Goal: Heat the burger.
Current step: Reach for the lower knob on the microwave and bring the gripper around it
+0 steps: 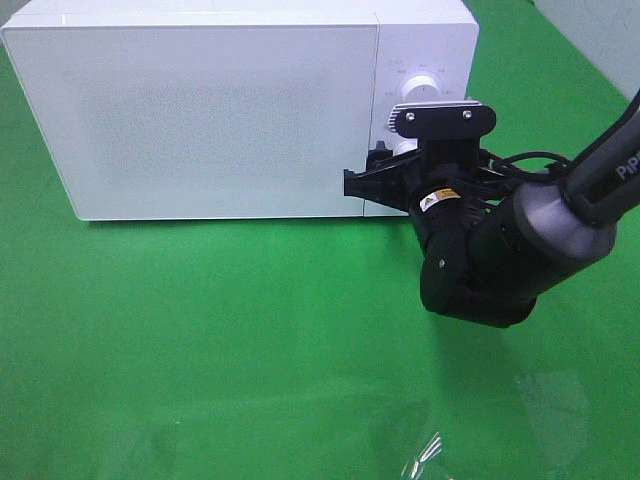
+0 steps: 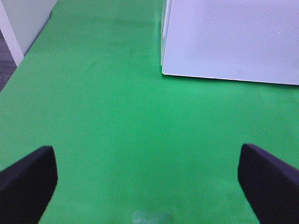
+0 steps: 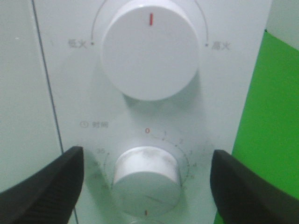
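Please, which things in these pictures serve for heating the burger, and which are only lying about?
For the job: microwave, door shut; its lower timer knob; right gripper, open, facing that knob. The burger is not in view.
Idle or lying about: left gripper, open over the green cloth; a clear shiny thing on it, unidentifiable.

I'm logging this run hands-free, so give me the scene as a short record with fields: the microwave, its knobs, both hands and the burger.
microwave: white, standing on the green cloth, door shut
upper knob: red mark pointing straight up
lower knob: between the right hand's fingers, a gap on each side
right hand: open, facing the control panel, level with the lower knob
left hand: open, over bare green cloth, holding nothing
burger: not in view in any camera
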Tool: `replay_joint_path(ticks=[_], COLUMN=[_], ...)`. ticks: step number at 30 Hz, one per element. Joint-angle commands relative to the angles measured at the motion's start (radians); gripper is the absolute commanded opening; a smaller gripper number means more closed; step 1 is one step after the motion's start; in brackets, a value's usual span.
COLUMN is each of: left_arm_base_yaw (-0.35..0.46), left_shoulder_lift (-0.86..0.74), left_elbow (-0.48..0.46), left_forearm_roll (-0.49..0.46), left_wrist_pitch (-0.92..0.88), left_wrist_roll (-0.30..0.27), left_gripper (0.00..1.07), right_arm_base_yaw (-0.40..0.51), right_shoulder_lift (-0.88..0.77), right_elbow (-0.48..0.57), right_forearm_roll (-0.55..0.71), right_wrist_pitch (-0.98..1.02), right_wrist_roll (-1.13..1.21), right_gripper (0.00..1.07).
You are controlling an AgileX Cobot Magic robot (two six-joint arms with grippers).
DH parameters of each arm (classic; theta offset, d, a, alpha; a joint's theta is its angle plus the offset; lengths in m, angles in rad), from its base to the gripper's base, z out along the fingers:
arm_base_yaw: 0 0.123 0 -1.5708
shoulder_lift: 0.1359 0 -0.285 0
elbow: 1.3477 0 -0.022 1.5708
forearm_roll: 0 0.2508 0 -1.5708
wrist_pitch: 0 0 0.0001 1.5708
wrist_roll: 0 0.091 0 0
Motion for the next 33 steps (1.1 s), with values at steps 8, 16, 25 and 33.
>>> replay_joint_path(ticks=[8,16,25,33], left_arm_base_yaw=[0.003,0.003,0.003,0.003], left_shoulder_lift=[-0.016,-0.016,-0.016,-0.016], left_elbow=[0.003,0.003,0.003,0.003], left_forearm_roll=[-0.006,-0.006,-0.006,-0.006], left_wrist_pitch=[-0.007,-0.007,-0.007,-0.007], left_wrist_roll=[-0.003,-0.003,-0.003,-0.003], left_gripper=[0.97,0.97,0.97,0.97], right_arm_base_yaw=[-0.009,-0.009,-0.009,-0.009], right_shoulder_lift=[0.035,0.035,0.035,0.035], right_elbow=[-0.042,-0.042,-0.042,-0.042], right_forearm_roll=[-0.031,-0.029,-0.032,-0.067], right_wrist_pitch=[-0.007,-0.005,0.005,0.000], right_wrist_roll=[0.021,0.021,0.021,0.024], right_gripper=[0.73,0.71,0.47,0.04])
